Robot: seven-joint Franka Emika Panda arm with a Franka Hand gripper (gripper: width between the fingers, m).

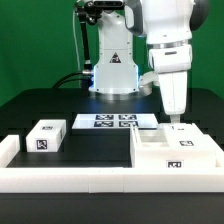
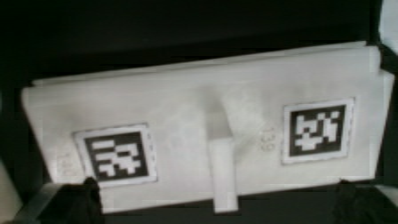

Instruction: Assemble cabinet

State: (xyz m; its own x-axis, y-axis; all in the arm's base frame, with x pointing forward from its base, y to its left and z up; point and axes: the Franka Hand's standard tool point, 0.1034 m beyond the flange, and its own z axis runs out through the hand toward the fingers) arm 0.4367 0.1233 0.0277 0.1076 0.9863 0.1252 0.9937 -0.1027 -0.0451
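The cabinet (image 1: 176, 150), the largest white box, lies on the black table at the exterior view's right, with a tag on its front. My gripper (image 1: 174, 121) hangs straight down just behind its far edge. In the wrist view the cabinet (image 2: 196, 105) fills the frame, showing two square tags and a narrow raised ridge (image 2: 221, 170) between them. My gripper (image 2: 217, 205) is open and empty, with the dark fingertips (image 2: 68, 202) at the frame's two corners, wide apart. A small white drawer block (image 1: 45, 137) with tags lies at the left.
The marker board (image 1: 107, 122) lies flat behind the parts, in front of the robot base (image 1: 112, 70). A long low white rail (image 1: 90, 180) runs along the table's front edge.
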